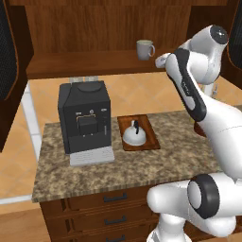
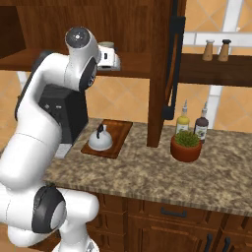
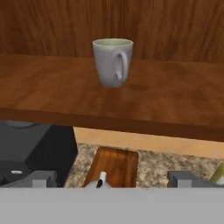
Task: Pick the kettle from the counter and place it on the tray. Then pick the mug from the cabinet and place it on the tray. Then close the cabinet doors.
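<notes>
The pale mug stands upright on the cabinet shelf, its handle turned toward me. My gripper is open and empty, level with the shelf edge and a short way in front of the mug; its fingertips stand wide apart. From the left, the mug sits just left of the gripper. Below, the silver kettle rests on the wooden tray on the granite counter. Both cabinet doors hang open.
A big black coffee machine stands left of the tray. A potted plant and two bottles sit on the counter's right part. Two shakers stand on a side shelf. The open right door is close to my arm.
</notes>
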{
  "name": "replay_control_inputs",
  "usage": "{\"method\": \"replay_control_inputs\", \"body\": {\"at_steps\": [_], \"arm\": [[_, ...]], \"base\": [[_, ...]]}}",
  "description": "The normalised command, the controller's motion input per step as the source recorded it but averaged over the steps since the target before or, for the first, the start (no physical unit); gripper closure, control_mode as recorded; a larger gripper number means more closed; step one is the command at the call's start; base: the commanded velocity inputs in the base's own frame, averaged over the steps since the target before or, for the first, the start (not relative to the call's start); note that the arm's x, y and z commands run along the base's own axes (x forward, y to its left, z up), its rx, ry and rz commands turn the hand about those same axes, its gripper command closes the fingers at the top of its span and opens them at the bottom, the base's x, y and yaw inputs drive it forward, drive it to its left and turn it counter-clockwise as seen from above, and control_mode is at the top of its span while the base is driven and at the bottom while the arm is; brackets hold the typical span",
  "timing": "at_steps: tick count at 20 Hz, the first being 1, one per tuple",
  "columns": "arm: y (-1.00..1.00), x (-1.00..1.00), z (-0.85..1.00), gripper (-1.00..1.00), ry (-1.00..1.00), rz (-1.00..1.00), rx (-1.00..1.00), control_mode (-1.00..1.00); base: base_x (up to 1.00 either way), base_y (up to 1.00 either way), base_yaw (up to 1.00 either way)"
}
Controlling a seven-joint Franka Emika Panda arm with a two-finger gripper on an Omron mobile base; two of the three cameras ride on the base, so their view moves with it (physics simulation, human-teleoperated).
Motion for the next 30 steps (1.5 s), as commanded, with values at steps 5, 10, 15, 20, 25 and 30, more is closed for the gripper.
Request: {"method": "replay_control_inputs", "body": {"at_steps": [5, 10, 15, 20, 25, 30], "arm": [[-0.01, 0.59, 0.2, -1.0, 0.0, 0.08, 0.0, -1.0], [0.0, 0.74, 0.0, -1.0, 0.01, 0.12, 0.0, -1.0], [0.0, 0.78, -0.01, -1.0, 0.03, 0.15, 0.0, -1.0], [0.0, 0.73, -0.12, -1.0, 0.03, 0.1, -0.01, -1.0], [-0.05, 0.47, -0.04, -1.0, 0.01, 0.02, -0.01, -1.0], [0.0, 0.47, 0.0, -1.0, 0.05, 0.0, 0.0, -1.0]], "base": [[0.0, 0.0, 0.0], [0.0, 0.0, 0.0], [0.0, 0.0, 0.0], [0.0, 0.0, 0.0], [0.0, 0.0, 0.0], [0.0, 0.0, 0.0]]}}
